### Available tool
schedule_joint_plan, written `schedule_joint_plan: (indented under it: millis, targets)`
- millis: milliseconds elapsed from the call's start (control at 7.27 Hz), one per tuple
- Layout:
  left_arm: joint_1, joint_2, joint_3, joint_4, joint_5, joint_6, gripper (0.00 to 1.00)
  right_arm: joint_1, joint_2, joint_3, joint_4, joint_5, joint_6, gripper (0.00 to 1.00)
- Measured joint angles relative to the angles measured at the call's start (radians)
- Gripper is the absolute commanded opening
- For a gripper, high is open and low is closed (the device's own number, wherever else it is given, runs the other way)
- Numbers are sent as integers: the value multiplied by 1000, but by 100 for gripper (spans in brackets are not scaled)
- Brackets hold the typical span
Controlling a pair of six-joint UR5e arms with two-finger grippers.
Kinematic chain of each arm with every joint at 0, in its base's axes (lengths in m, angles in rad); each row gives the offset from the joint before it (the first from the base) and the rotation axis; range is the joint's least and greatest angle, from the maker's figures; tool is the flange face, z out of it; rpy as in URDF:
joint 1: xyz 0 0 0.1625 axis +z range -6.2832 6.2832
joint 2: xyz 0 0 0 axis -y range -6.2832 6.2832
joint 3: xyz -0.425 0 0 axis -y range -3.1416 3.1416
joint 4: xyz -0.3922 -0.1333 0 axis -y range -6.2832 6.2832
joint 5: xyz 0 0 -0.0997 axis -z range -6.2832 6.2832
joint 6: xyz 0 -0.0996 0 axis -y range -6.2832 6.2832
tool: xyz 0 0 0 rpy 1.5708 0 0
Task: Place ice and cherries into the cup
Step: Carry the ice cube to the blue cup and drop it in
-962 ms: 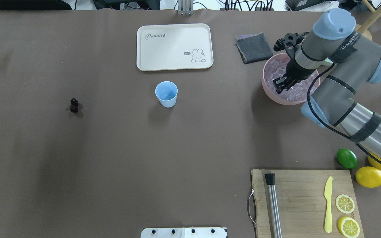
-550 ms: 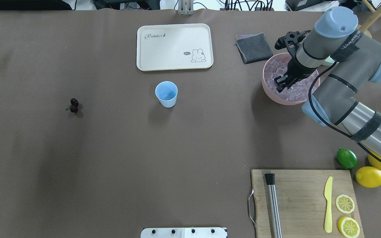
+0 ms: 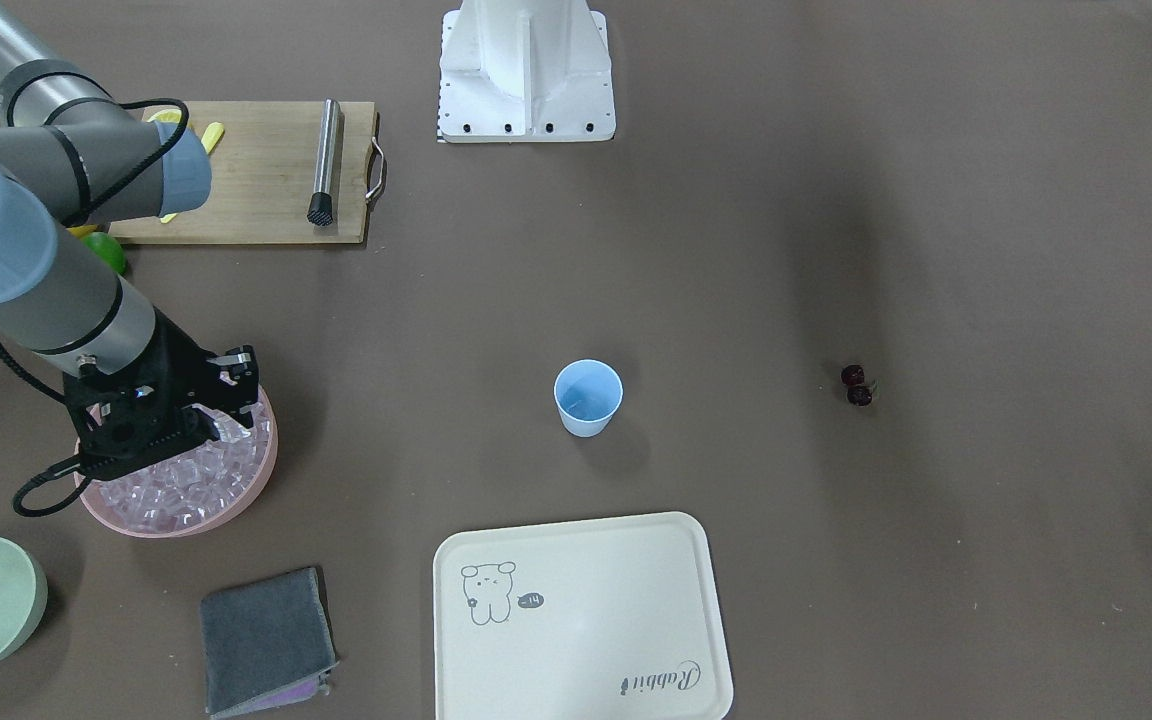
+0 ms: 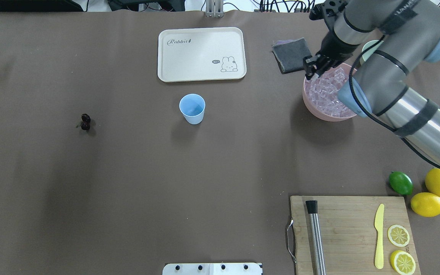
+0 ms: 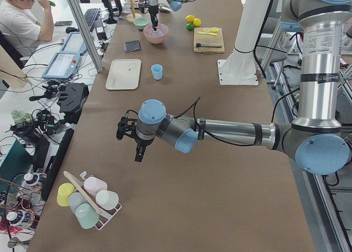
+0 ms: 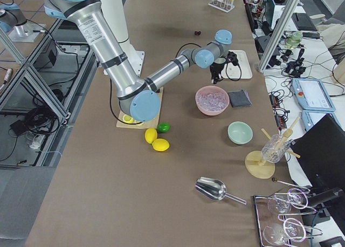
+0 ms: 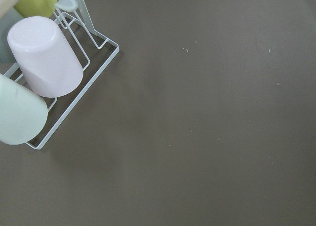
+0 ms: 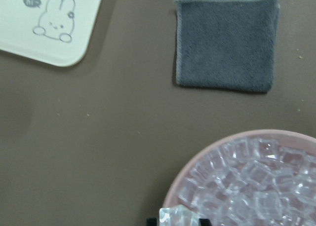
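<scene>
The light-blue cup (image 4: 192,108) stands upright mid-table, also in the front view (image 3: 588,396). The cherries (image 4: 85,122) lie far to its left on the table. The ice (image 4: 329,93) fills a pink bowl (image 4: 311,107). My right gripper (image 4: 311,72) hangs above the bowl's far left rim. In the right wrist view it is shut on one ice cube (image 8: 177,218) held between its black fingertips, above the bowl (image 8: 197,162). My left gripper (image 5: 137,150) hovers over bare table far from the cup; I cannot tell if it is open or shut.
A cream rabbit tray (image 4: 201,54) lies behind the cup, a grey cloth (image 4: 293,55) beside the bowl. A cutting board (image 4: 351,233) carries a muddler, knife and lemon slices; a lime (image 4: 400,183) and lemons lie nearby. A rack of cups (image 7: 42,73) is near my left wrist.
My right gripper has risen out of the ice and moved toward the bowl's far left rim. The cup and cherries have not moved.
</scene>
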Motion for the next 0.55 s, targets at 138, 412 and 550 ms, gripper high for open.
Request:
schedule_joint_plan:
  millis: [138, 412, 550]
  targets:
    - [0, -2, 3, 0, 0, 0, 97, -39, 101, -46, -21, -27, 84, 0]
    - [0, -7, 14, 0, 0, 0, 97, -147, 286, -159, -27, -129, 273, 0]
    - [0, -8, 19, 0, -2, 1, 97, -214, 365, -215, -24, -196, 360, 0]
